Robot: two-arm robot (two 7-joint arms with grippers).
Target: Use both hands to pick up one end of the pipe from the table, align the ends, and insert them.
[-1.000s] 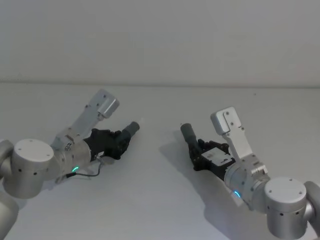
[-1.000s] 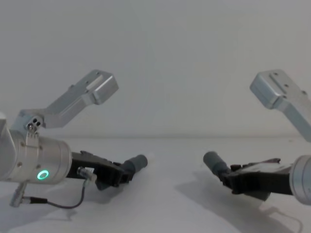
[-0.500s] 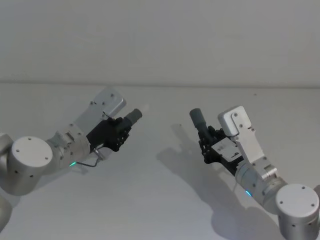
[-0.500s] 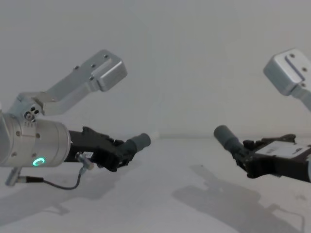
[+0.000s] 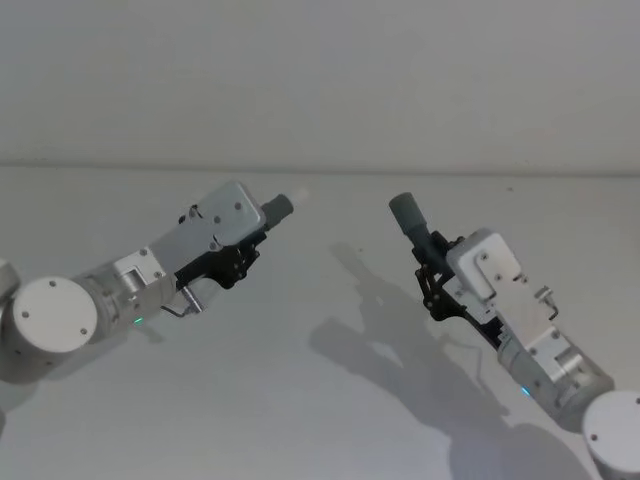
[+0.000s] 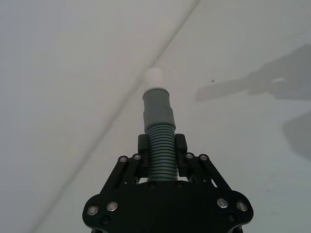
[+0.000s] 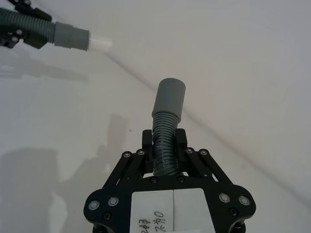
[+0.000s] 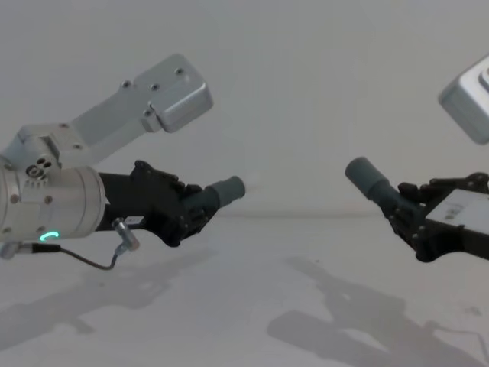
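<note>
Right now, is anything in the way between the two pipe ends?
Nothing visible. Only open air above the table separates the white-tipped pipe in the left pincer from the socket pipe in the right pincer.

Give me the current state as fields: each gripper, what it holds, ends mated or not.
left gripper: shut on white-tipped hose piece, gripped on the ribs
right gripper: shut on socket hose piece, gripped on the ribs
height: both pieces held off the table
ends: apart, clear gap, not inserted
alignment: both cuffs angle forward and inward, not in line
</note>
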